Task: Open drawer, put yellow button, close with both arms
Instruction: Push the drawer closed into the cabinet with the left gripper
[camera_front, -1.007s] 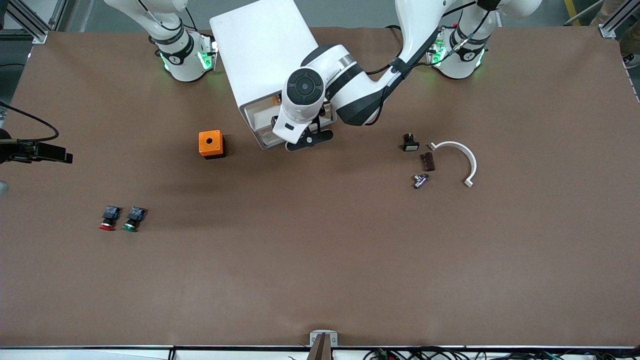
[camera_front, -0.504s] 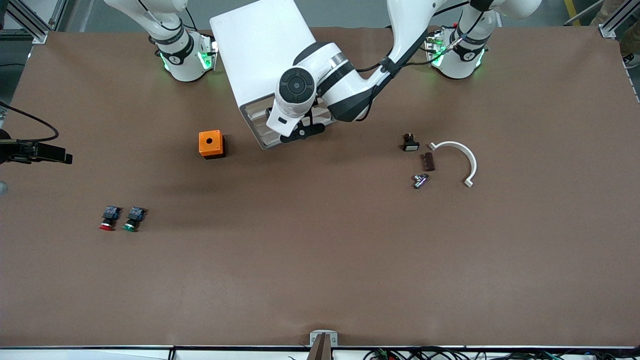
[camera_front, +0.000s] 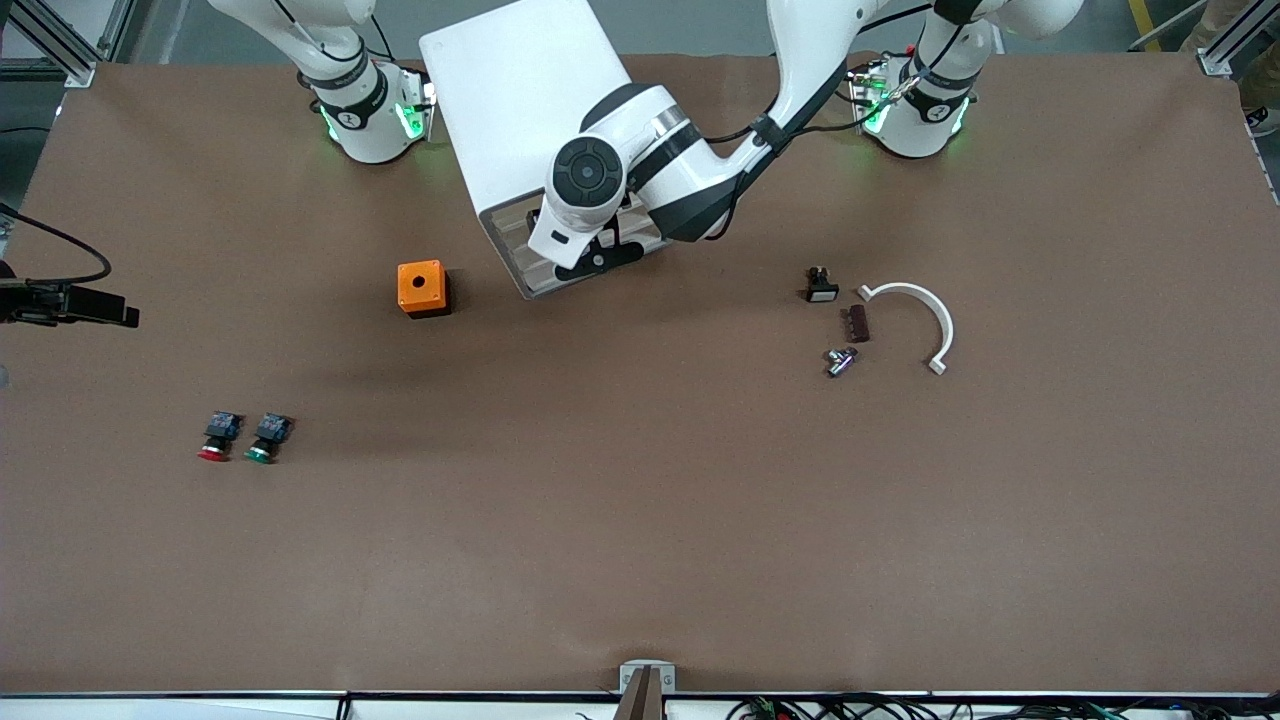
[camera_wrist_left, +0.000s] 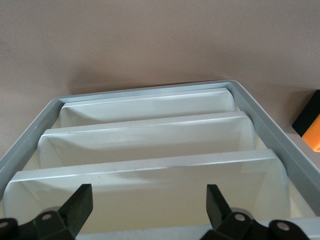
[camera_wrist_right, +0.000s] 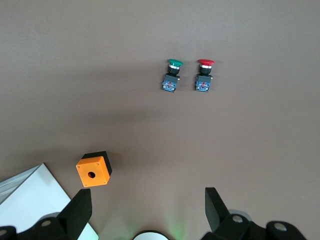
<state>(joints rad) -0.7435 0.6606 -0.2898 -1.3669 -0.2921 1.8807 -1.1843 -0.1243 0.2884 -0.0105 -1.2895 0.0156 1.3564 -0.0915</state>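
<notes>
Overhead view of a brown table (camera_front: 640, 520) with two white robot arms based along its twelve o'clock edge. A white cabinet (camera_front: 520, 110) stands at about twelve o'clock, its drawer fronts facing six o'clock.

The left arm reaches across to that front. The left end effector (camera_wrist_left: 148, 210) has its fingers spread wide and sits at the top drawer (camera_front: 512, 222), holding nothing. Its wrist view looks down over the stepped fronts of the lower drawers. The top drawer looks pushed in, or nearly so.

The yellow button shows in no view. It is most likely inside the drawer, though that cannot be confirmed.

The right end effector (camera_wrist_right: 145, 210) waits high over the table near its own base. Its fingers are also spread and empty.

An orange box (camera_front: 422, 288) sits at the cabinet's eight o'clock. A red button (camera_front: 215, 438) and a green button (camera_front: 268, 438) lie side by side toward eight o'clock of the table.

The step in hand appears to be the closing push. It should go well if the fingers press squarely on the middle of the drawer front. The push should run straight along the slide, slowly, so the light cabinet does not skid. Since both arms are meant to close it, the right arm could come down and share the push or brace the cabinet.
</notes>
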